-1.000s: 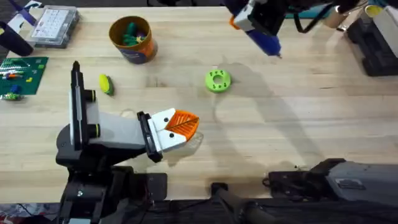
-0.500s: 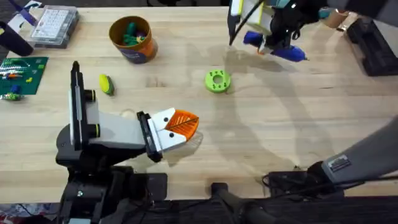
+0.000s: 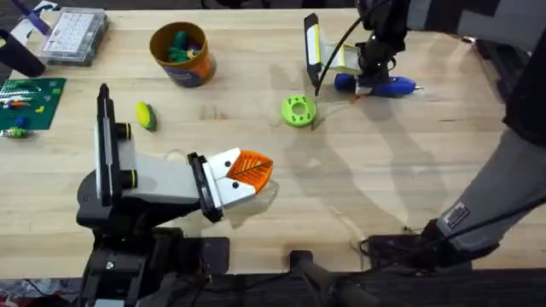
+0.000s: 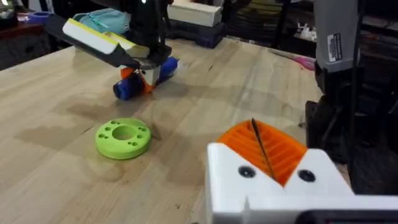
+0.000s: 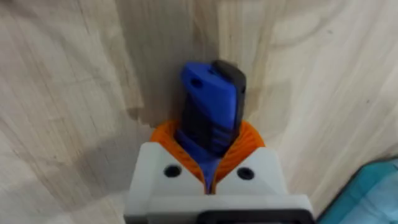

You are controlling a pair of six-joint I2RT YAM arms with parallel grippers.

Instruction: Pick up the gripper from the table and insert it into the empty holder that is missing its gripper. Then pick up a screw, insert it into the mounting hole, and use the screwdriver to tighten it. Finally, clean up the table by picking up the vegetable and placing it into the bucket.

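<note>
Wooden desk (image 3: 409,170) boards are seen under the right tool (image 3: 365,78), which is clenched on the blue screwdriver (image 3: 380,84). It is held low, lying sideways, well apart from the holder (image 3: 162,183). The left tool is closed and empty.

bright even light, soft shadows on the table (image 3: 409,170), slight blur.

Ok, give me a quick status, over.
Right gripper shut on the screwdriver, low over the table's far right. Left gripper at the near left, idle. Vegetable not yet in the bucket. Nothing blocking.
</note>
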